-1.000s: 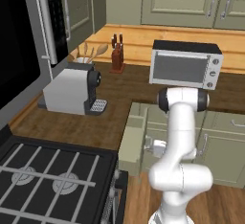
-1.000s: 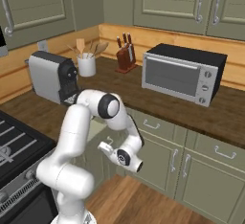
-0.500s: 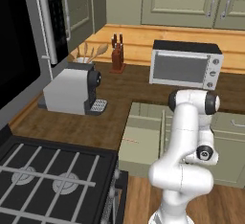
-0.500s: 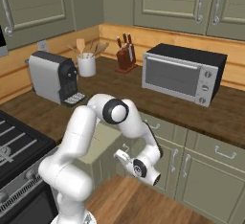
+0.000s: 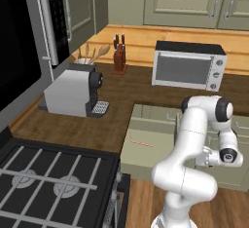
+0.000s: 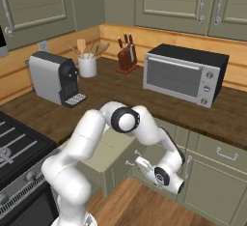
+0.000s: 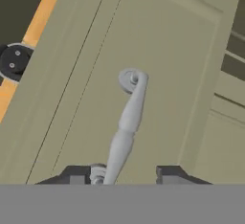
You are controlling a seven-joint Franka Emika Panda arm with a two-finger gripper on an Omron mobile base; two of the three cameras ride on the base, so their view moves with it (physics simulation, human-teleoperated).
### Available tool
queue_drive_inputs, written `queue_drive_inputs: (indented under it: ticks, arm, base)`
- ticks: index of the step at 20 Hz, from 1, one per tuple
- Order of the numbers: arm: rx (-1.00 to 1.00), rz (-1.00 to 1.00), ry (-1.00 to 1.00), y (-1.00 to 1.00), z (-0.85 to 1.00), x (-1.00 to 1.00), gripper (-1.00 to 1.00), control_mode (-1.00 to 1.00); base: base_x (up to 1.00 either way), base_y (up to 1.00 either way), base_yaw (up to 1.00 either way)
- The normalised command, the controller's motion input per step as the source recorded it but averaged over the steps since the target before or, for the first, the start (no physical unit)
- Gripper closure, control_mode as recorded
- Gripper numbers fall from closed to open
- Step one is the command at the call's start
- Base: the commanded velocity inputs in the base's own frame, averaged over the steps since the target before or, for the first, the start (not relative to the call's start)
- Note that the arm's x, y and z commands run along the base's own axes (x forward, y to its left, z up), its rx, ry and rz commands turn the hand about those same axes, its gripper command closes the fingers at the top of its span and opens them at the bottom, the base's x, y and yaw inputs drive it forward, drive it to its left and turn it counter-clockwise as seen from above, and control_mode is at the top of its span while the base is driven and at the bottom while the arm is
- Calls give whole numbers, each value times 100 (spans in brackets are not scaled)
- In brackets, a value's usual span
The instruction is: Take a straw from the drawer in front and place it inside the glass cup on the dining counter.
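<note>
While one drawer (image 5: pixel 146 142) stands pulled out of the green cabinets, one straw (image 5: pixel 141 142) lies flat on its light floor, toward the left half. One gripper (image 7: pixel 123 173) hangs at the drawer's front; in the hand view its two tips stand apart, one on each side of the drawer's grey handle (image 7: pixel 125 125), which runs up toward 12 o'clock. From the gripper in the left base view, the straw lies at about 9 o'clock, well apart.
</note>
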Motion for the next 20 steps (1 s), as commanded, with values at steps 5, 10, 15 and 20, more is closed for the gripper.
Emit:
queue_drive_inputs:
  ticks: [5,10,15,20]
  arm:
    - [-13,0,4,-98,20,-20,-100,-100]
    - [-17,0,0,-29,90,-15,-100,-100]
    - [-16,0,1,38,100,-4,-100,-100]
    - [-22,0,11,81,100,0,-100,-100]
  base:
    - [0,0,0]
    - [0,0,0]
    - [0,0,0]
    - [0,0,0]
